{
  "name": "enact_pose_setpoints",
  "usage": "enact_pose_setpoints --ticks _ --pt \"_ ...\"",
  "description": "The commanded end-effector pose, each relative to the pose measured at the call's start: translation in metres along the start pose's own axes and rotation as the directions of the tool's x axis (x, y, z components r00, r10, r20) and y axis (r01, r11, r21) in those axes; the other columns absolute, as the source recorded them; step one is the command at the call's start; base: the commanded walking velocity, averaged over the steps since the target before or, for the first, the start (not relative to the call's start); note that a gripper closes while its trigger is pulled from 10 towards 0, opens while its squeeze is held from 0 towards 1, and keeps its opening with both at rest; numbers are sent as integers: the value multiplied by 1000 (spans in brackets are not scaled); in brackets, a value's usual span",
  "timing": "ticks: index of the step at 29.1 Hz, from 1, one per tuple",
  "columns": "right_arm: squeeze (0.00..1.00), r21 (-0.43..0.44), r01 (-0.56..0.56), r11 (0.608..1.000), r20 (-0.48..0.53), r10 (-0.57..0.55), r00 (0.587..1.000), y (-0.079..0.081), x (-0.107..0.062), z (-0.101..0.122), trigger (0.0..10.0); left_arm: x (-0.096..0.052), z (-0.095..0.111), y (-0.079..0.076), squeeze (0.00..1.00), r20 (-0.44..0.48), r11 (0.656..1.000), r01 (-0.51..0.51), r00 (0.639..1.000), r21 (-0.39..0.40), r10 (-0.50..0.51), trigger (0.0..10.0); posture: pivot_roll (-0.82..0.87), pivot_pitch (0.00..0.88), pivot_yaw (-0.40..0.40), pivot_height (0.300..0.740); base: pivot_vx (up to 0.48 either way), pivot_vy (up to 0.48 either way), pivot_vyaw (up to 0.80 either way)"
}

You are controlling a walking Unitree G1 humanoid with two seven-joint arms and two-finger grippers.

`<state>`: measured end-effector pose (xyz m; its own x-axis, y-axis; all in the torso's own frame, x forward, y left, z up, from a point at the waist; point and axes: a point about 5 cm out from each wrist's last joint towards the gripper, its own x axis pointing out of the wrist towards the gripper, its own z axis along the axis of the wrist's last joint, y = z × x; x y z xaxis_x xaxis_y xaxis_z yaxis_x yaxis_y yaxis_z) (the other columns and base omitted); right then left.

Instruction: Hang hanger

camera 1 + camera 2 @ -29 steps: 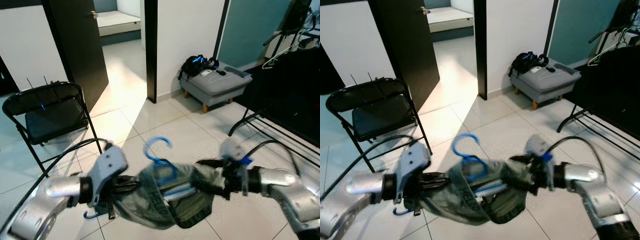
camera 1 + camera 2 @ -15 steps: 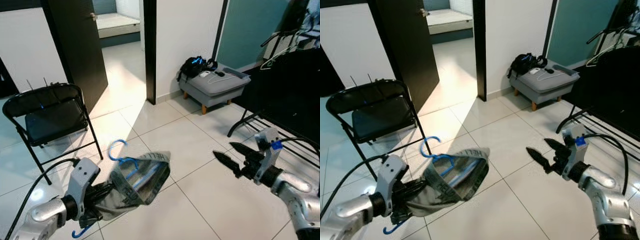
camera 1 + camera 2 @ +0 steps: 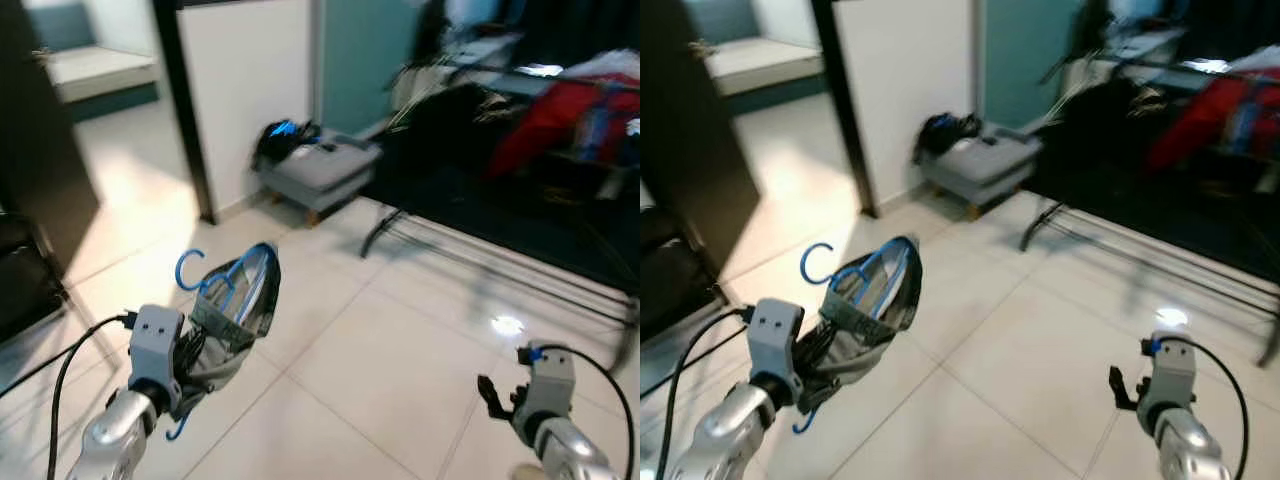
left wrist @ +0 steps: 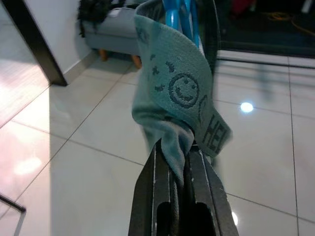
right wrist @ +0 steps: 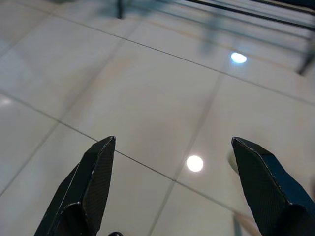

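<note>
Left tool (image 4: 179, 162): clenched on the grey-green garment (image 3: 232, 318), held low at the left above the tiled floor (image 3: 400, 350).
Blue hanger (image 3: 215, 278): inside that garment, hook poking out on top.
Footstool (image 3: 320, 175): by the wall, bag (image 3: 280, 135) on it.
Clothes rack (image 3: 500, 200): far right, well apart from the hanger.
Right tool (image 5: 172, 191): released, fingers spread wide over bare tiles.

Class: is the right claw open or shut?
Open. The right claw shows its two black fingers spread wide apart, with bare tiled floor between them.
</note>
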<state>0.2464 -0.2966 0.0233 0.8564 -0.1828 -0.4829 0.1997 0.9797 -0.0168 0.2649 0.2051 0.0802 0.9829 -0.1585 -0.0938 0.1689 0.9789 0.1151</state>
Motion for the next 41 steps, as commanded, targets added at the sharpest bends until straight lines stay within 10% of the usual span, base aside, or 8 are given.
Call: enact_pose_setpoints --ticks 1,10,41 --pt "0 -4 13 1000 7 -13 1000 3 2 0 10000 9 13 -3 0 53 993 -4 999 117 -2 10000 -6 0 26 735 0 0 -800" --pt "0 -33 63 997 19 -62 998 7 7 -3 10000 21 26 -17 0 108 973 25 993 230 -50 10000 -8 0 28 735 29 0 -778" --pt "0 -91 43 995 62 -38 997 20 13 -4 10000 23 17 -47 0 83 995 59 994 76 -65 10000 -20 0 36 735 432 0 -284"
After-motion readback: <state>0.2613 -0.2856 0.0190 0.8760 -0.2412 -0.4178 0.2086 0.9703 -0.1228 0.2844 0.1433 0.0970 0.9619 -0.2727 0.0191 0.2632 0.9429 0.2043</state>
